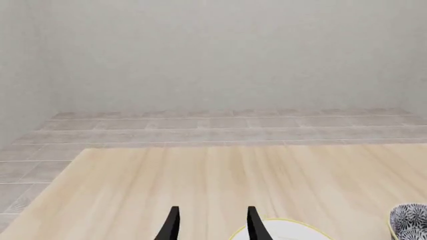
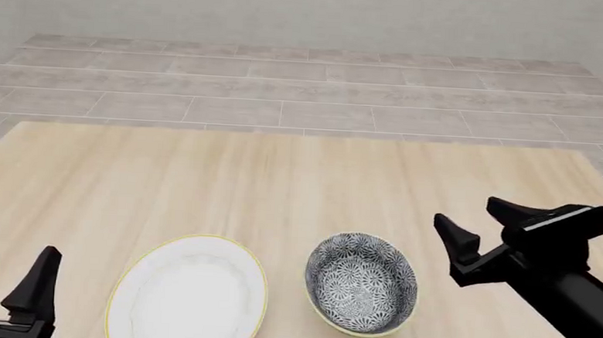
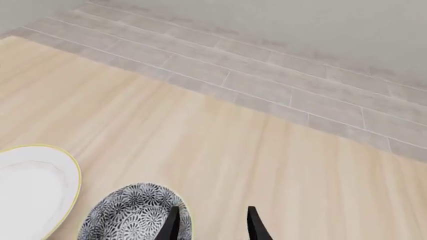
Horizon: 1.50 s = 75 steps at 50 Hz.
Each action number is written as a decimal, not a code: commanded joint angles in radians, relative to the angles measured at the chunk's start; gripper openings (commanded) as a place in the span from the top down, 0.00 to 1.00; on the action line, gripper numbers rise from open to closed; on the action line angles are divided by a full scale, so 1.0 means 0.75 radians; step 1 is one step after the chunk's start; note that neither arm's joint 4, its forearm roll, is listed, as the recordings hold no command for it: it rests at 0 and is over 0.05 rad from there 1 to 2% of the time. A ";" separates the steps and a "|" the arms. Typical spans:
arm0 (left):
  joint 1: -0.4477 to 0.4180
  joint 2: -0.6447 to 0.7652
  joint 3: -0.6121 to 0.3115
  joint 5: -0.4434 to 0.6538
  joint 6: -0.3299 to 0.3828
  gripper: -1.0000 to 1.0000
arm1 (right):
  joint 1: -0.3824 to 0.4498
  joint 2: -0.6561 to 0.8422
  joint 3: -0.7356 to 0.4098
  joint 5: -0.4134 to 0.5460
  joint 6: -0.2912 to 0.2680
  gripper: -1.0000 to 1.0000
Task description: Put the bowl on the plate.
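The bowl (image 2: 363,283), patterned dark blue-grey and white inside, sits on the table near the front, right of centre. Just to its left lies the white plate (image 2: 189,292) with a thin yellow rim; a small gap separates them. My right gripper (image 2: 481,220) hovers open to the right of the bowl, above the table, nothing between its fingers. In the right wrist view the bowl (image 3: 133,217) lies beside one fingertip and the plate (image 3: 33,187) is to its left. My left gripper (image 2: 5,273) stands open at the front left, left of the plate. The left wrist view shows the plate's rim (image 1: 287,227) and the bowl's edge (image 1: 408,221).
The wooden table (image 2: 280,183) stretches away to its far edge, with grey tiled floor (image 2: 306,84) and a pale wall behind. The right arm's dark body (image 2: 569,295) angles in from the front right corner.
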 commanded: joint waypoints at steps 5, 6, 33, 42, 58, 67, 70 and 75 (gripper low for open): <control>0.001 0.006 -0.002 -0.007 -0.003 0.00 | 0.046 0.152 -0.068 0.036 0.006 0.00; 0.001 0.006 -0.003 -0.006 -0.004 0.00 | 0.046 0.157 -0.070 0.037 0.003 0.00; -0.002 -0.008 0.001 0.005 -0.004 0.00 | 0.058 0.333 -0.074 0.001 -0.001 0.00; -0.003 -0.002 0.005 -0.003 -0.002 0.00 | 0.078 0.406 -0.074 -0.027 0.022 0.00; -0.005 -0.009 0.002 -0.002 -0.001 0.00 | 0.084 0.528 -0.047 -0.104 0.029 0.00; -0.006 -0.017 -0.003 0.007 -0.002 0.00 | 0.088 0.585 -0.024 -0.153 0.022 0.00; -0.007 -0.019 -0.005 0.010 -0.001 0.00 | 0.087 0.611 -0.015 -0.175 0.021 0.00; -0.008 -0.009 -0.005 0.000 -0.002 0.00 | 0.096 0.658 -0.001 -0.207 0.033 0.00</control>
